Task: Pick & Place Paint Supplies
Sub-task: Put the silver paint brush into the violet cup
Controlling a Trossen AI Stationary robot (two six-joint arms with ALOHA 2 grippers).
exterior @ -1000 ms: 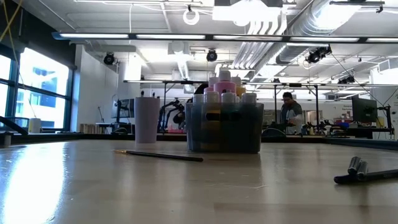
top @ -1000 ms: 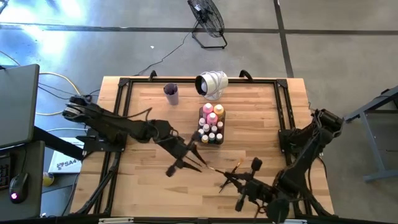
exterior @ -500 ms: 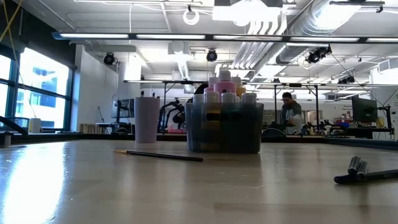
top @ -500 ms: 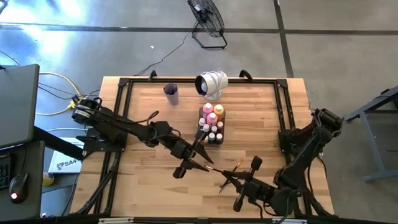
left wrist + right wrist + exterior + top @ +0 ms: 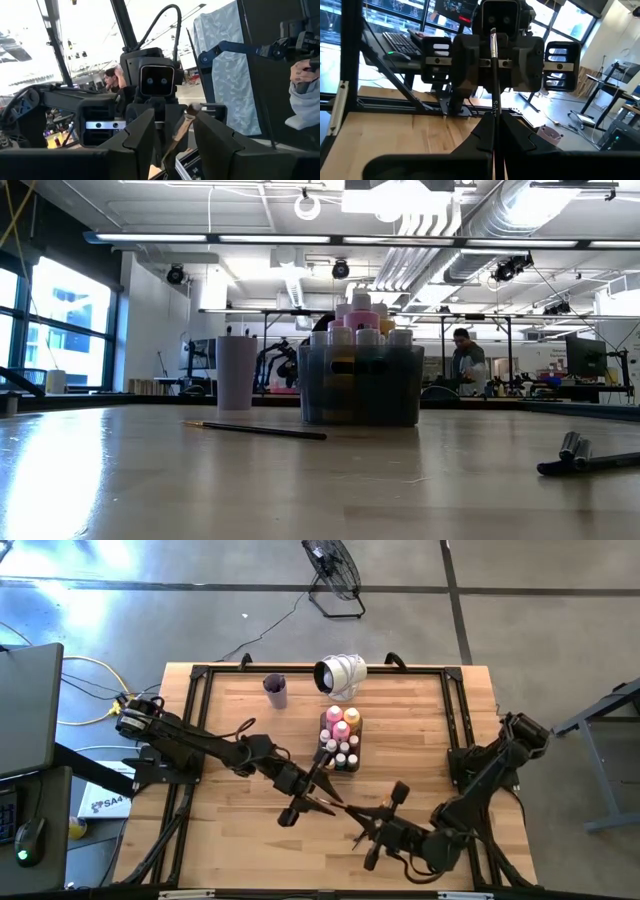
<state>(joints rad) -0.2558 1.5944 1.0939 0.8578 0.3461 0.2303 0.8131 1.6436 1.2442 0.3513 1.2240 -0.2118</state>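
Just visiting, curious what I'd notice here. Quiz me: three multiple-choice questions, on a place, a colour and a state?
1. Where is the lilac cup?
A) on the table, apart from the tray
B) inside the tray
C) in a gripper

2. What colour are the caps of the tiny bottles?
A) black
B) white
C) green

3. The right gripper is:
A) wide open, empty
B) out of sight
C) shut on a paintbrush

Answers: 1 A, the high view shows it standing clear of the tray; 2 B, they show white from above; 3 C, its wrist view shows it pinching the brush.
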